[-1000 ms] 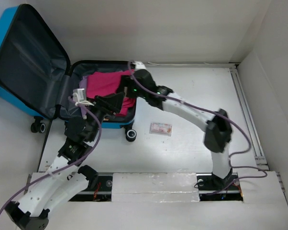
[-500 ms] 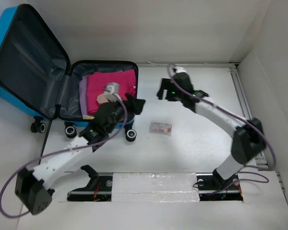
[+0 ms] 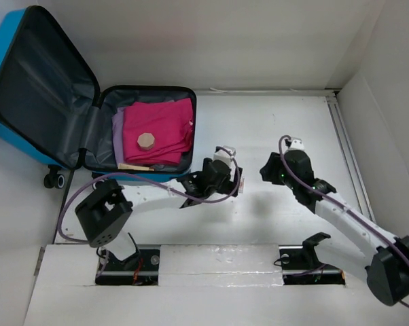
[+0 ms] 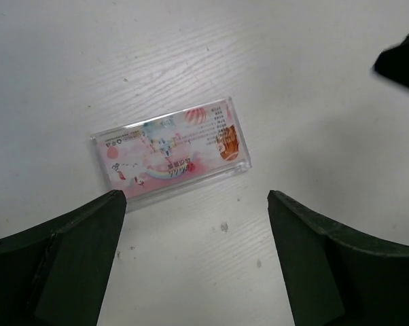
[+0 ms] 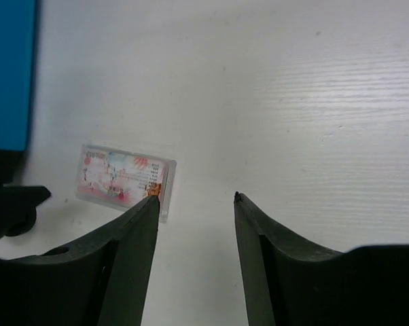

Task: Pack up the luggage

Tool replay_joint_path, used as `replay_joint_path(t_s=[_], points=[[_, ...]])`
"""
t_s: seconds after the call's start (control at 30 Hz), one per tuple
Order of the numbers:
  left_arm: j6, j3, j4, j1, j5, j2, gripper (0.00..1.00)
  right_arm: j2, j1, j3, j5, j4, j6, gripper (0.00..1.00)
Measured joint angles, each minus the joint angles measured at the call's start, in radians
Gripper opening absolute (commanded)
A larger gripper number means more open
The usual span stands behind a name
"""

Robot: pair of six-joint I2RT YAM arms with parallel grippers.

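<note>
The bright blue luggage (image 3: 7, 64) lies open at the far left. Its dark grey lined half holds folded pink clothes (image 3: 157, 132) with a small tan disc (image 3: 147, 140) on top. A clear flat packet with pink print (image 4: 169, 151) lies on the white table just ahead of my left gripper (image 4: 194, 224), which is open and empty above the table (image 3: 225, 180). The packet also shows in the right wrist view (image 5: 123, 175). My right gripper (image 5: 196, 197) is open and empty, to the right of the packet (image 3: 269, 170).
A flat tan strip (image 3: 133, 167) lies at the near edge of the clothes. The suitcase's black wheels (image 3: 53, 180) stand at its near side. White walls close the table at the back and right, with a rail (image 3: 347, 149) along the right edge.
My left gripper left the suitcase and swung right to the packet. My right arm drew back from the suitcase to the right and nearer. The tan disc now lies uncovered on the clothes.
</note>
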Motion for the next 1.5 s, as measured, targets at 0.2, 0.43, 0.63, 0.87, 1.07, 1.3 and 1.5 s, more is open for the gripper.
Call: replay_joint_path(t_s=[0.2,0.43,0.63,0.87,1.07,1.3,1.5], points=[[0.133,0.064,-0.068,-0.013,0.081,0.069,0.47,-0.123,-0.09,-0.016,0.003,0.002,0.003,0.55],[0.079,0.021,-0.06,-0.043,0.089,0.055,0.0,-0.125,-0.117,-0.024,-0.019,0.0,-0.003,0.56],[-0.058,-0.047,-0.084,-0.04,-0.002,0.05,0.0,-0.125,-0.119,-0.024,-0.047,0.001,-0.003,0.56],[-0.151,-0.005,-0.106,0.0,-0.171,0.15,0.0,-0.132,-0.119,-0.067,-0.094,0.026,-0.003,0.56],[-0.162,0.135,-0.117,0.02,-0.259,0.306,0.0,-0.13,-0.119,-0.086,-0.111,0.026,-0.003,0.56],[-0.153,0.226,-0.093,0.079,-0.229,0.375,0.17,-0.131,-0.116,-0.086,-0.116,0.027,-0.003,0.56],[-0.137,0.271,-0.086,0.1,-0.184,0.382,0.43,-0.133,-0.116,-0.086,-0.117,0.026,-0.003,0.57]])
